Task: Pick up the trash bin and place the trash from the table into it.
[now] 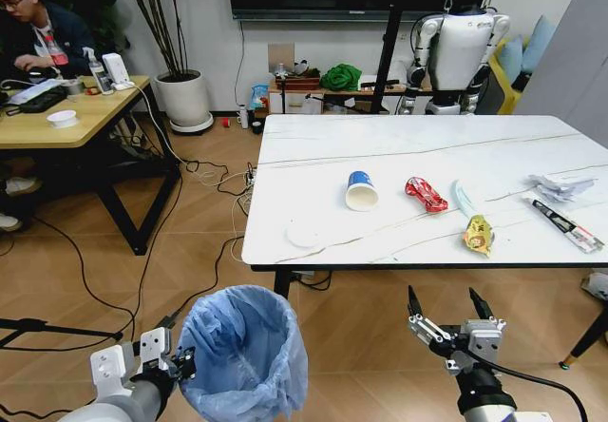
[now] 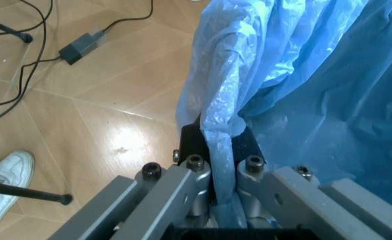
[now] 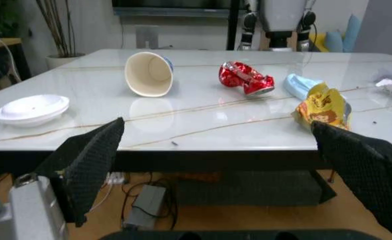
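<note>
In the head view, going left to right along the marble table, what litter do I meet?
White disc → paper cup → crushed red can → yellow wrapper → crumpled white paper.

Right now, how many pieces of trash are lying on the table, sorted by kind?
Cup: 1
White disc: 1
Crushed red can: 1
Crumpled yellow wrapper: 1
Mask: 1
Long black-white wrapper: 1
Crumpled paper: 1
Total: 7
</note>
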Tool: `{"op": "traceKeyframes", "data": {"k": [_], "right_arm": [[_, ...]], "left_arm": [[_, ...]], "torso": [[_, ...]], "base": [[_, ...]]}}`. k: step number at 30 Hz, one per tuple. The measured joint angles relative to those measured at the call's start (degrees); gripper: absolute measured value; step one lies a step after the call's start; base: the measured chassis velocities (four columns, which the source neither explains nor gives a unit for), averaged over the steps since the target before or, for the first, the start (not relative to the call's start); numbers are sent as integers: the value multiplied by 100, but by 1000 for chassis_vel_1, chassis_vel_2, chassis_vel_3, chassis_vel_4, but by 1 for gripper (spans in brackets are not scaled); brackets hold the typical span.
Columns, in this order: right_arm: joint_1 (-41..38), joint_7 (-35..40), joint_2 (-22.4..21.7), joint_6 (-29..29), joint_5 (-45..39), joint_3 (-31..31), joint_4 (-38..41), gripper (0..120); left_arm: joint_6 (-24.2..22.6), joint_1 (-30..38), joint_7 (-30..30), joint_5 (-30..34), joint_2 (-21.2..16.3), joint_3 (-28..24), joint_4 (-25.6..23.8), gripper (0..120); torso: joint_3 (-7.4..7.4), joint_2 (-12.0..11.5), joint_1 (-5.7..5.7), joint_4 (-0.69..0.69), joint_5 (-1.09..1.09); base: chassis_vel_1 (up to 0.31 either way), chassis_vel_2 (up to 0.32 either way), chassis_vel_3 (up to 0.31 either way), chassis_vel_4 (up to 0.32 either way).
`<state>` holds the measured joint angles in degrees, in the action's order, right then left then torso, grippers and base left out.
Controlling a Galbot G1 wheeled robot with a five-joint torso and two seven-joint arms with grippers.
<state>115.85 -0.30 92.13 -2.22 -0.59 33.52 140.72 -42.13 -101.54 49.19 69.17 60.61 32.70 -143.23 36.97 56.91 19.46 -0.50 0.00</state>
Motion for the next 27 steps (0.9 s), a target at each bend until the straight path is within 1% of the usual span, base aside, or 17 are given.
{"op": "traceKeyframes", "data": {"k": [2,3,4,6,7,10,11,13,14,15,17,18,21,22,25,26,27], "right_arm": [[-158,119,0,260,-130,41,104,100],[-288,203,0,510,-251,60,193,100],[-288,203,0,510,-251,60,193,100],[-679,279,0,1161,-568,85,251,100],[-679,279,0,1161,-568,85,251,100],[-873,315,-63,1448,-733,64,251,100],[-1070,395,-190,1749,-870,60,256,100],[-1357,566,-490,2081,-1178,58,261,100],[-1487,653,-659,2221,-1371,62,261,100],[-1487,653,-659,2221,-1371,62,261,100],[-1858,915,-1176,2548,-2131,93,262,100],[-1858,915,-1176,2548,-2131,93,262,100],[-2260,1067,-1705,2692,-2787,99,262,100],[-2260,1067,-1705,2692,-2787,99,262,100],[-2604,1098,-2326,2709,-3118,95,200,100],[-2724,1177,-2659,2745,-3271,96,166,100],[-2724,1177,-2659,2745,-3271,96,166,100]], "left_arm": [[0,-24,-4,3,9,18,0,0],[0,-43,-26,5,25,53,0,0],[0,-43,-26,5,25,53,0,0],[0,-92,-114,0,74,160,0,0],[0,-92,-114,0,74,160,0,0],[0,-118,-200,-36,104,202,0,0],[0,-148,-317,-164,125,242,0,0],[-1,-184,-517,-440,146,342,0,0],[0,-192,-557,-488,148,386,0,0],[0,-192,-557,-488,148,386,0,0],[-1,-252,-604,-477,152,527,0,0],[-1,-252,-604,-477,152,527,0,0],[-1,-329,-700,-481,152,695,0,0],[-1,-329,-700,-481,152,695,0,0],[-1,-318,-751,-455,75,736,0,0],[-1,-311,-753,-425,30,722,0,0],[-1,-311,-753,-425,30,722,0,0]], "torso": [[0,-1,0,0,0],[-2,-4,-1,1,0],[-2,-4,-1,1,0],[-8,-16,-6,1,1],[-8,-16,-6,1,1],[-11,-22,-9,0,0],[-14,-26,-12,0,0],[-18,-32,-14,0,1],[-19,-34,-15,0,2],[-19,-34,-15,0,2],[-22,-42,-18,1,1],[-22,-42,-18,1,1],[-26,-48,-21,2,1],[-26,-48,-21,2,1],[-30,-53,-23,0,1],[-31,-56,-24,-1,3],[-31,-56,-24,-1,3]], "base": [[0,0,0,0],[0,0,0,0],[0,0,0,0],[0,0,0,0],[0,0,0,0],[0,0,0,0],[0,0,0,0],[0,0,0,0],[0,0,0,0],[0,0,0,0],[0,0,0,0],[0,0,0,0],[0,0,0,0],[0,0,0,0],[0,0,0,0],[0,0,0,0],[0,0,0,0]]}}
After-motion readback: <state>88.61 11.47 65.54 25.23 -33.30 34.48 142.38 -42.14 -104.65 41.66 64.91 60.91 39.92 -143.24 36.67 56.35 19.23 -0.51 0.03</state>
